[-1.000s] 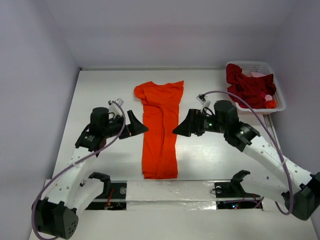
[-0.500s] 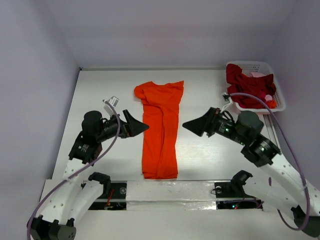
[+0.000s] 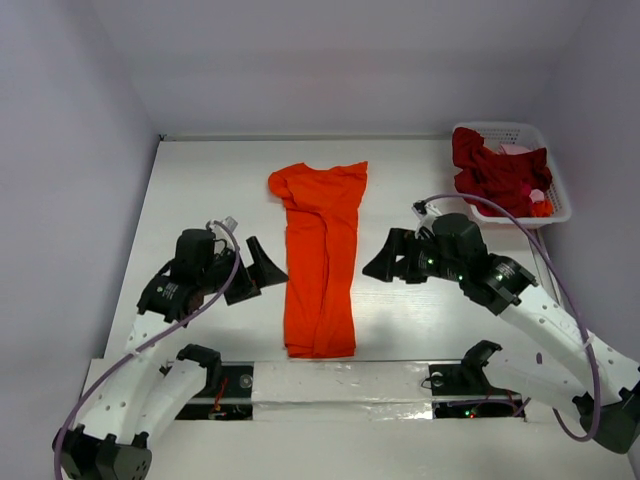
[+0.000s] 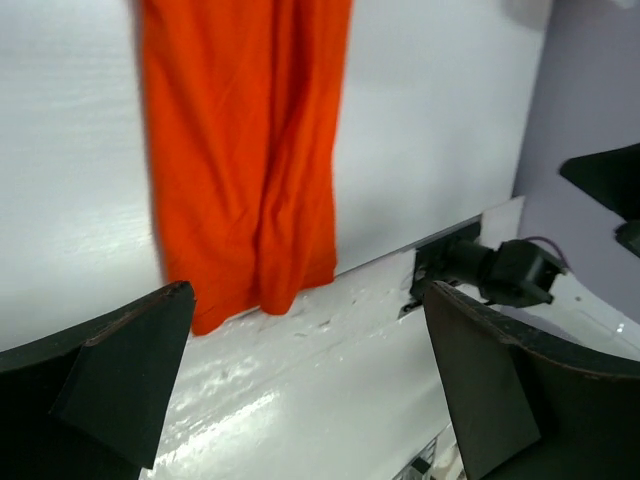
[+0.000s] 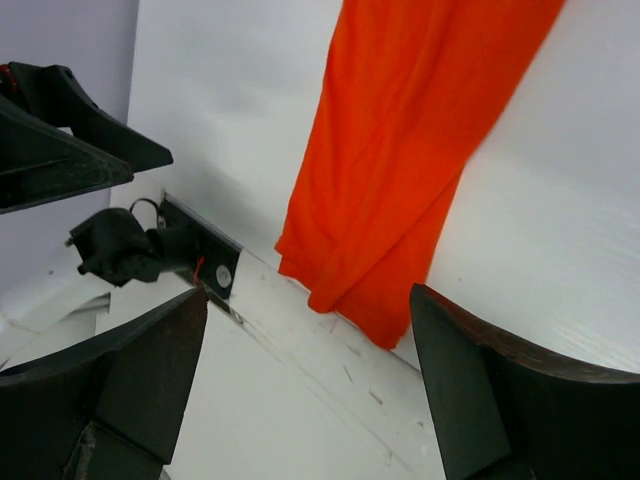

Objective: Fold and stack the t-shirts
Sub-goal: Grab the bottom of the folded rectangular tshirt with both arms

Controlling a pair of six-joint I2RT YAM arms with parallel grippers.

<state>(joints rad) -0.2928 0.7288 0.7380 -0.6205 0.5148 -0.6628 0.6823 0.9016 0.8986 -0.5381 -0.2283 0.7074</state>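
The orange t-shirt lies flat in the middle of the frame on the white counter, folded lengthwise into a narrow strip with its wider end toward the top. My left pincer is just left of it and my right pincer just right, both spread and empty. Dark red t-shirts are heaped in the white basket at the upper right.

A white lattice basket (far right corner) sits on the white table.
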